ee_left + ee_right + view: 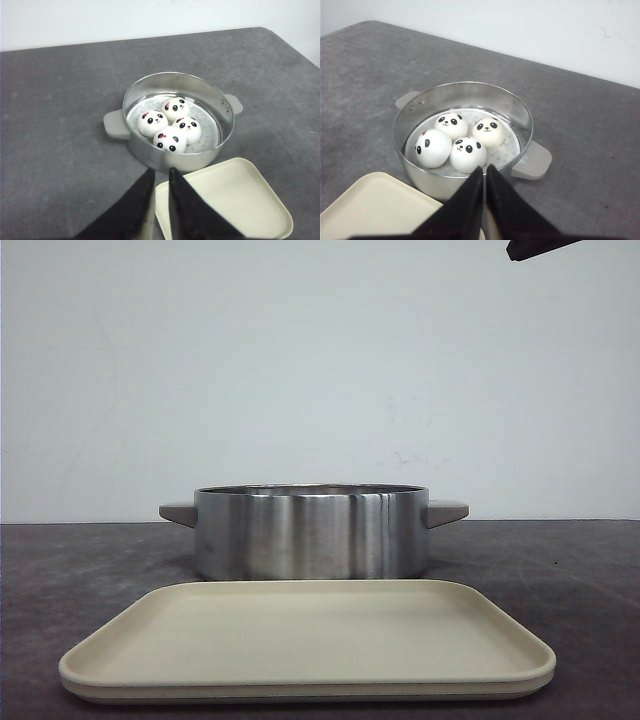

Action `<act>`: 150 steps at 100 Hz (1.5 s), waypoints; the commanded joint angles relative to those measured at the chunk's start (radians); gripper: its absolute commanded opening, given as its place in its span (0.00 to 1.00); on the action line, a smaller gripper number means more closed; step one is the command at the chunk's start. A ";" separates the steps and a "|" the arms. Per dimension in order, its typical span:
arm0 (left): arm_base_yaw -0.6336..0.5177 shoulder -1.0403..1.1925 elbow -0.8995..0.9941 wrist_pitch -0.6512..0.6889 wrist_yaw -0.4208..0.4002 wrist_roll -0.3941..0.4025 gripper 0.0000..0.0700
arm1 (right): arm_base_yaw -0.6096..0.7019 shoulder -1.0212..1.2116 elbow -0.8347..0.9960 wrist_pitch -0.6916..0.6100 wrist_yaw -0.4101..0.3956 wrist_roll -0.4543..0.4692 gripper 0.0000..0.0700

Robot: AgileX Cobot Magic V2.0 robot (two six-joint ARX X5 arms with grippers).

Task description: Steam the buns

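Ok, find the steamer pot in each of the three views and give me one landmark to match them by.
Front view: the steamer pot stands centre frame, behind the cream tray; its inside is hidden.
Left wrist view: the pot sits at centre, four buns inside.
Right wrist view: the pot sits at centre, the buns inside.
Shared landmark: the cream tray, right beside the pot in all three.

From the front, the pot (311, 532) wall hides my buns (170, 125) entirely. My fingers cover the tray's (375, 210) corner in both wrist views, and its 6 o'clock edge is cut off. A dark scrap (540, 248) at 1 o'clock is cropped, unidentifiable.
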 commanded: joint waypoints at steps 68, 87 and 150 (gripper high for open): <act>-0.009 -0.037 0.011 -0.018 -0.005 -0.009 0.00 | 0.008 0.003 0.010 0.012 -0.002 0.011 0.00; -0.009 -0.037 0.011 -0.018 -0.005 -0.009 0.00 | -0.013 -0.023 0.010 0.010 -0.007 0.011 0.00; -0.009 -0.037 0.011 -0.018 -0.005 -0.009 0.00 | -0.521 -0.592 -0.647 0.374 -0.187 -0.022 0.00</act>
